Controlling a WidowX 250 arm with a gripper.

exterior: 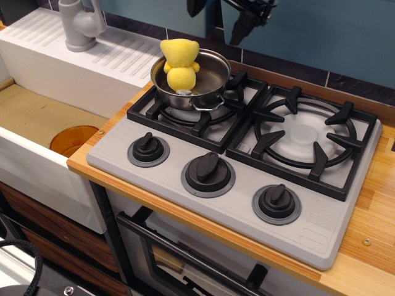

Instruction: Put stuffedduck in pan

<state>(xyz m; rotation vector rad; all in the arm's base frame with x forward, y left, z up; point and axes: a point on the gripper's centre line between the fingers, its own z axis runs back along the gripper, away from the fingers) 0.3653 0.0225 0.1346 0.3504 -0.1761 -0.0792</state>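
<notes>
The yellow stuffedduck (179,63) sits inside the shiny steel pan (210,77), leaning on its left rim with its back to the camera. The pan stands on the rear left burner of the stove. My gripper (219,15) is at the top edge of the view, above and to the right of the pan. It is open and holds nothing. Its left finger (195,7) and right finger (242,28) are well apart.
A grey stove top (234,185) with three black knobs (208,172) fills the middle. The right burner grate (305,139) is bare. A white sink (43,117) with a grey tap (80,24) and an orange drain lies at the left. A wooden counter (370,246) is at the right.
</notes>
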